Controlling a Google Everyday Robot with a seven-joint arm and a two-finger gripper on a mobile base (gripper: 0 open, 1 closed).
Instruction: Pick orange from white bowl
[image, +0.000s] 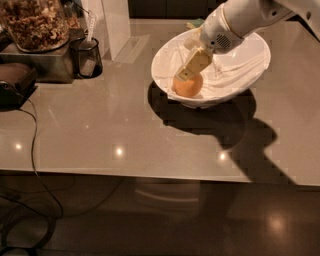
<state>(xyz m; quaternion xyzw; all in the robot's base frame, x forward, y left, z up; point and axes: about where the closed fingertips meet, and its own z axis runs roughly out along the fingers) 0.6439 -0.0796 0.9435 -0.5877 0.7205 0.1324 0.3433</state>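
Counter (100, 125): pale, glossy top across most of the view, with small light glints near its front edge; dark floor below.
Arm (240, 17): white, enters from the upper right and slants down-left over the bowl; its wide shadow falls on the counter to the front and right of the bowl.
White bowl (262, 50): wide, glossy, sloping sides, set on the counter right of centre, toward the back. A rumpled white cloth (235, 75) lines the inside. Holds one fruit, low on its left side.
Jar (35, 22): clear glass, far left at the back, filled with brown nuts; well apart from the bowl.
Metal box (45, 67): directly under the jar, which stands on it.
White upright block (115, 25): at the back, between the jar and the bowl.
Dark device (15, 85): at the left edge; a thin cable (32, 150) runs from it over the counter's front.
Black cup (86, 57): just beside the metal box, with a pale utensil standing in it.
Gripper (186, 75): over the bowl, pale-yellow tip tilted down-left and hovering above the orange. Spread or clamped: spread.
Orange (190, 87): round, smooth, resting on the cloth at the bowl's near-left wall, below the rim.
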